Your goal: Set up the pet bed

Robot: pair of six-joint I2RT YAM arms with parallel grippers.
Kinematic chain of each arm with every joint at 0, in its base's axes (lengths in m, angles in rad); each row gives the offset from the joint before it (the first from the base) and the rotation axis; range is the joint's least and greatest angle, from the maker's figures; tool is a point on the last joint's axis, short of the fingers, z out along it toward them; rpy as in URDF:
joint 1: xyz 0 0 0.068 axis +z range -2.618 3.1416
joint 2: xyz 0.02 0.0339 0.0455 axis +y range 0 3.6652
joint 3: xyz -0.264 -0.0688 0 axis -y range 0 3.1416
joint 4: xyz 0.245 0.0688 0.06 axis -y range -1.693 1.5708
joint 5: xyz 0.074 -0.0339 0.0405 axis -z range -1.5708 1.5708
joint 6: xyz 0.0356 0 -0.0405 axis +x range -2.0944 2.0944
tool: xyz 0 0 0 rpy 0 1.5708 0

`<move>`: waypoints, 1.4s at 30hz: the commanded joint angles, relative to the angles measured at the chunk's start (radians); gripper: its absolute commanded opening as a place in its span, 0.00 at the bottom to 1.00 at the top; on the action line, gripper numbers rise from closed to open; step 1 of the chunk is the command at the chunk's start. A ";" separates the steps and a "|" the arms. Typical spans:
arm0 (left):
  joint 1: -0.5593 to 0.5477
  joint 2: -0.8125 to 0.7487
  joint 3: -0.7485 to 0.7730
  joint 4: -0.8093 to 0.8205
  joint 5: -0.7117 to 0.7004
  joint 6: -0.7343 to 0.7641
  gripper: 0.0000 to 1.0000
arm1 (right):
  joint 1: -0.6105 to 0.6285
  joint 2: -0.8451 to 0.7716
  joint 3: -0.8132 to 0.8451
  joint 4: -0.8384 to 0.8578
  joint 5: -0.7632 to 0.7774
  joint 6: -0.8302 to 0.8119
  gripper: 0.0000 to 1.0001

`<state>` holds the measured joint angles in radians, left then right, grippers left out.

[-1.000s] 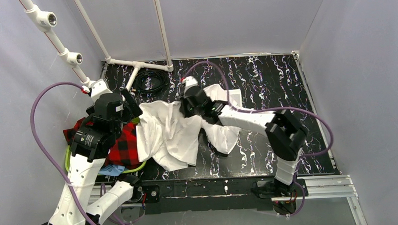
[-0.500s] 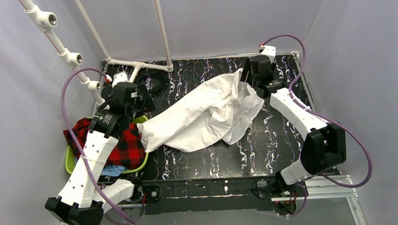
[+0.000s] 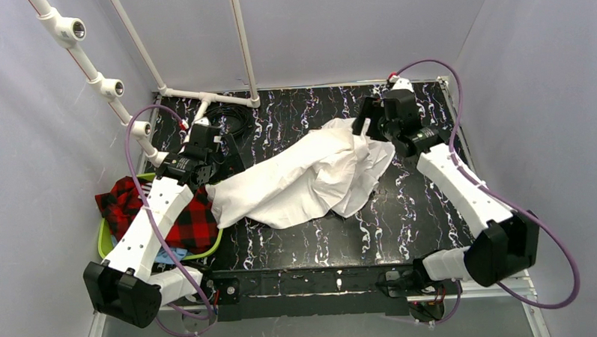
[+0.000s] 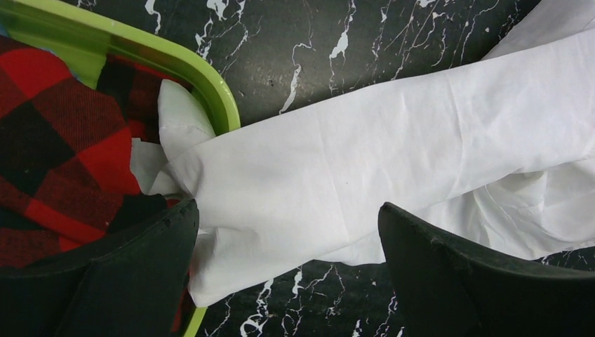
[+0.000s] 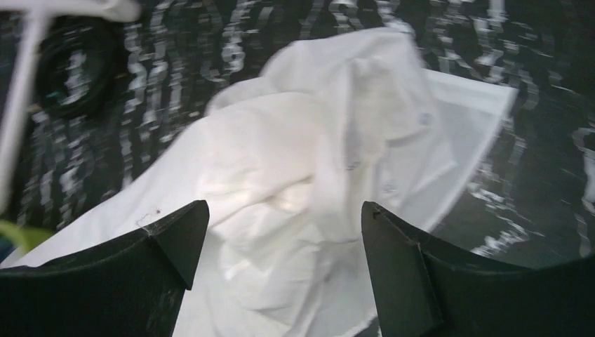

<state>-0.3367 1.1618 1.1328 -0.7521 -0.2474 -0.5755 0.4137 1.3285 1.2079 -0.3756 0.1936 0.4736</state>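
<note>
The green pet bed (image 3: pixel 104 239) sits at the table's left edge with a red plaid blanket (image 3: pixel 186 221) bunched in it. A white sheet (image 3: pixel 311 175) stretches from the bed's rim (image 4: pixel 203 77) across the table to the far right. My left gripper (image 3: pixel 228 157) hovers open over the sheet's left end (image 4: pixel 316 161) beside the rim, its gripper (image 4: pixel 288 206) holding nothing. My right gripper (image 3: pixel 363 125) stands open above the sheet's crumpled far-right end (image 5: pixel 316 140), its gripper (image 5: pixel 284 204) empty. The plaid blanket (image 4: pixel 56 140) shows at the left of the left wrist view.
A white pipe frame (image 3: pixel 203 97) and a coil of black cable (image 3: pixel 230 122) stand at the back left. The cable (image 5: pixel 70 70) also shows in the right wrist view. A blue cloth (image 3: pixel 167 255) pokes out at the bed's near side. Grey walls close in the sides.
My right gripper dragged the white sheet from the middle to the far right, then opened and let it go. My left arm reached farther out along the sheet's left end.
</note>
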 commanded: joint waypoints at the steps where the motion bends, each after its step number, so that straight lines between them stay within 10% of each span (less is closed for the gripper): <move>1: 0.030 -0.007 -0.039 0.009 0.062 -0.040 0.98 | 0.207 0.018 -0.041 0.275 -0.260 -0.039 0.90; 10: 0.129 -0.054 -0.069 -0.023 0.092 -0.083 0.98 | 0.444 0.414 0.078 0.440 -0.321 -0.036 0.95; 22: 0.245 -0.093 -0.097 -0.007 0.197 -0.062 0.98 | 0.565 0.739 0.277 0.101 0.173 -0.324 0.86; 28: 0.269 -0.093 -0.084 0.000 0.212 -0.055 0.98 | 0.564 0.768 0.225 0.093 0.141 -0.284 0.61; 33: 0.286 -0.092 -0.085 -0.004 0.220 -0.044 0.98 | 0.563 0.752 0.212 0.076 0.121 -0.242 0.03; 42: 0.302 -0.115 -0.077 -0.015 0.218 -0.020 0.98 | 0.530 0.555 0.307 0.049 0.244 -0.218 0.01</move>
<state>-0.0463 1.0805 1.0531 -0.7414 -0.0402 -0.6193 0.9882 2.0327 1.4513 -0.2710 0.3119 0.2401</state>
